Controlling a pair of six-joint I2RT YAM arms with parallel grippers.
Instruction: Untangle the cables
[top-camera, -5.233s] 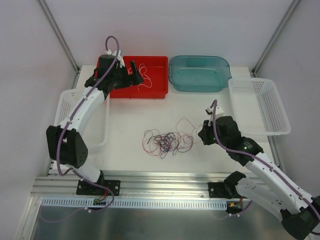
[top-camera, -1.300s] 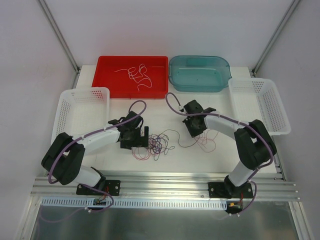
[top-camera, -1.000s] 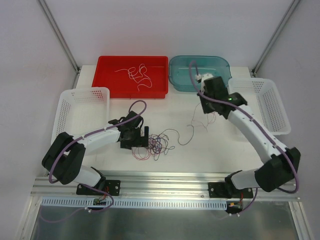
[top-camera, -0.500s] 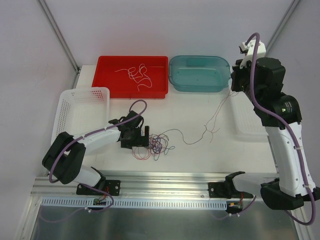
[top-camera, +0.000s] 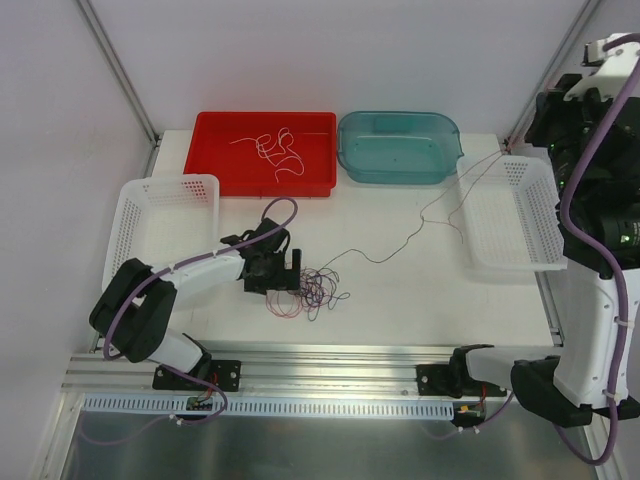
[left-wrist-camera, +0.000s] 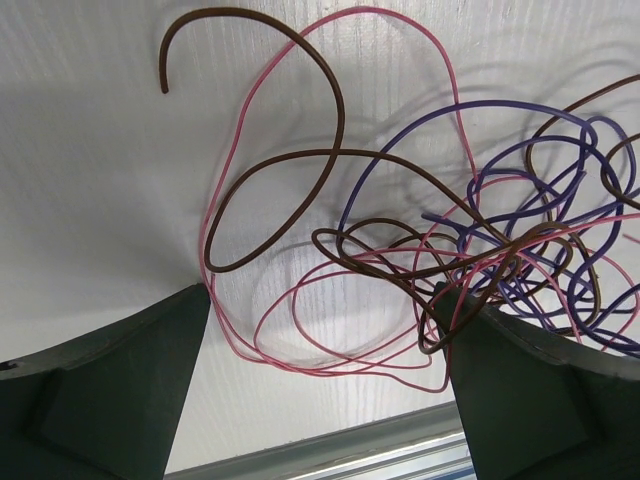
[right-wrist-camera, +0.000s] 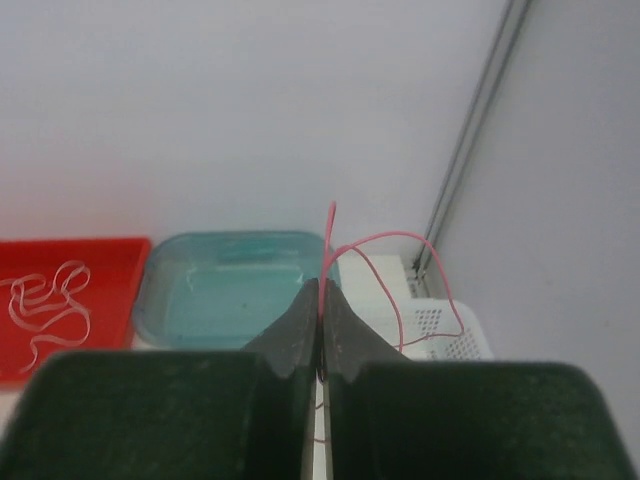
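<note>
The cables lie as a tangle (top-camera: 315, 285) of pink, purple and dark wires on the white table. My left gripper (top-camera: 287, 272) is open at the tangle's left edge. In the left wrist view its fingers (left-wrist-camera: 120, 390) straddle pink and brown loops (left-wrist-camera: 330, 330) of that tangle. My right gripper (top-camera: 548, 128) is raised high at the far right, shut on a thin pink wire (right-wrist-camera: 400, 240). That wire (top-camera: 420, 225) stretches from the gripper down across the table to the tangle. In the right wrist view the gripper (right-wrist-camera: 321, 296) pinches the wire between its closed fingertips.
A red tray (top-camera: 215, 170) at the back holds white wires (top-camera: 275, 150). A teal bin (top-camera: 440, 170) stands beside it. White baskets stand at the left (top-camera: 165, 190) and the right (top-camera: 545, 230). A metal rail (top-camera: 320, 375) runs along the near edge.
My right arm has risen and swung right and back with the pink wire, drawing it out longer from the tangle. My left gripper has come down from above the red tray to the tangle.
</note>
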